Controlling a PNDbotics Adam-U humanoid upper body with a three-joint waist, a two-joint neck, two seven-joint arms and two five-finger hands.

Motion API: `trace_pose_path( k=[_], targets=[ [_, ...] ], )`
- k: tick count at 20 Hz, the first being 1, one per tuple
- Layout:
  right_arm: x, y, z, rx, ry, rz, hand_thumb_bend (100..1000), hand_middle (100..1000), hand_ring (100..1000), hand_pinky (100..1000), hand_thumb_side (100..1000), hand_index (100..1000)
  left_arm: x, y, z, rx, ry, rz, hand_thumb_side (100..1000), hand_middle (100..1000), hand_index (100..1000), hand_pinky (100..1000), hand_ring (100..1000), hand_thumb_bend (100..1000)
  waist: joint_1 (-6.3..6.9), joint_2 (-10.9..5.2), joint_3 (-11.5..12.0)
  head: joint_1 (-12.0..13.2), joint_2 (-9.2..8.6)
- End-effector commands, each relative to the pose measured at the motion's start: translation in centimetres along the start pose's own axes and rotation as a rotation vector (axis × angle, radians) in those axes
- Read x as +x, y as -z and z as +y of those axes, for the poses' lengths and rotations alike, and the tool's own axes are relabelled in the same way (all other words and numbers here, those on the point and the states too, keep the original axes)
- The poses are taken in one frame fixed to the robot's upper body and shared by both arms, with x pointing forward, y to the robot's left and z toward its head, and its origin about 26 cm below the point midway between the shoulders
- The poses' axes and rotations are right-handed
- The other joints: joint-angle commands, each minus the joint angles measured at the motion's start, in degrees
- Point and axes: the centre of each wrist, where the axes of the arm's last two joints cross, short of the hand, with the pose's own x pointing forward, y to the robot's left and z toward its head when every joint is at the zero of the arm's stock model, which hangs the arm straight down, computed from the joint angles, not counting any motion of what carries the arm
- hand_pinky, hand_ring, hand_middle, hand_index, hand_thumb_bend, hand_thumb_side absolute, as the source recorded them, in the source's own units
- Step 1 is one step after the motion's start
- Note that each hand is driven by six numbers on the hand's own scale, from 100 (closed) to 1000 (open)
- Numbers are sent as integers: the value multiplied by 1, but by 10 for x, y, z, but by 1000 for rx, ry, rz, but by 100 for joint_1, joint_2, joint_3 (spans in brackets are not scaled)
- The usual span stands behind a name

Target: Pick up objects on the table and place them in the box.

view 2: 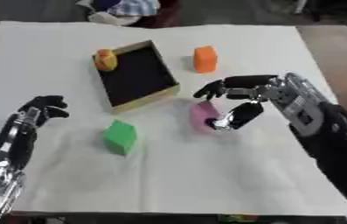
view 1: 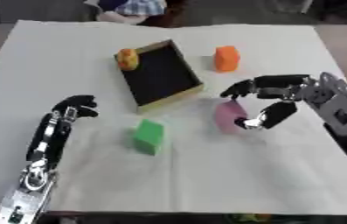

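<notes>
One box (view 1: 161, 74) sits far-centre on the white table (view 1: 206, 175), a yellow-orange object (view 1: 128, 59) on its far-left rim. Three blocks lie outside it: orange (view 1: 226, 58) to the right, green (view 1: 148, 136) nearer, pink (view 1: 227, 116) just beside the box's near-right corner. The right hand (view 1: 272, 94) curls its fingers and thumb around the pink block (contact unclear). The left hand (view 1: 75, 107) rests curled near the left edge; the near table lies open.
</notes>
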Motion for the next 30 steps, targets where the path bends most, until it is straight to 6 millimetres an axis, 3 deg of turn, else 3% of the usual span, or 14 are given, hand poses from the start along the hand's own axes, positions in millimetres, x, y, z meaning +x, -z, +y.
trace_pose_path(
  k=[1,15,22,23,27,30],
  targets=[
    [-2,-2,-10,14,-31,4,196,929,891,870,630,991,4,3,5,-7,20,-19,962,620,752,767,612,100,-86,-167,6,2,-14],
    [-15,10,1,57,-19,38,158,895,877,862,608,934,5,3,5,-8,19,-22,962,620,752,767,611,100,-74,-165,28,-12,-14],
    [-19,8,1,-9,-21,59,100,835,851,847,492,749,5,3,5,-6,19,-20,962,620,752,767,611,100,-71,-163,24,-6,-14],
    [-19,7,1,-18,-21,62,100,814,845,844,484,687,5,3,5,-5,19,-20,962,620,752,767,611,100,-71,-164,23,-3,-14],
    [-16,3,-9,-79,-37,65,100,795,837,842,455,642,5,3,5,-3,19,-19,962,620,752,767,611,100,-67,-169,16,14,-14],
    [-6,-3,-30,-166,-64,54,100,794,835,843,412,647,5,3,5,-3,18,-18,962,620,752,767,611,100,-62,-177,-1,29,-14]
  ],
)
